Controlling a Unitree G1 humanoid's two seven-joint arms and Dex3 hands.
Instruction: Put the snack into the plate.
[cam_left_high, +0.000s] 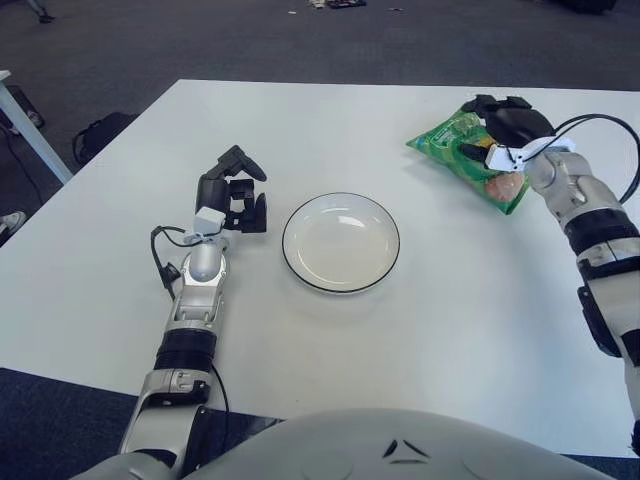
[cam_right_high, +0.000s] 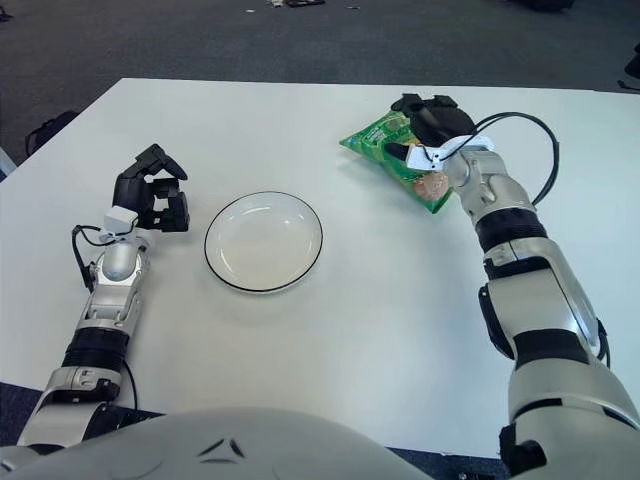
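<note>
- Two hands in view over a white worktop (cam_left_high: 330, 370), only the right one at the task.
- Right hand (cam_left_high: 505, 130) at the far right of the worktop, laid over the far-right part of the green snack bag (cam_left_high: 452, 145), black fingers (cam_left_high: 478, 153) curled down onto the packet and pinching it.
- Snack bag flat or nearly flat on the worktop, well to the right of the plate and slightly beyond it, one corner aimed left toward the middle of the worktop.
- White plate (cam_left_high: 341, 242) with a dark rim at the centre of the worktop, nothing in it, upright.
- Left hand (cam_left_high: 233, 190) just beside the plate on its left, fingers (cam_left_high: 244, 160) loosely bent and holding nothing, apart from the plate rim.
- Grey floor (cam_left_high: 200, 40) beyond the far edge of the worktop.
</note>
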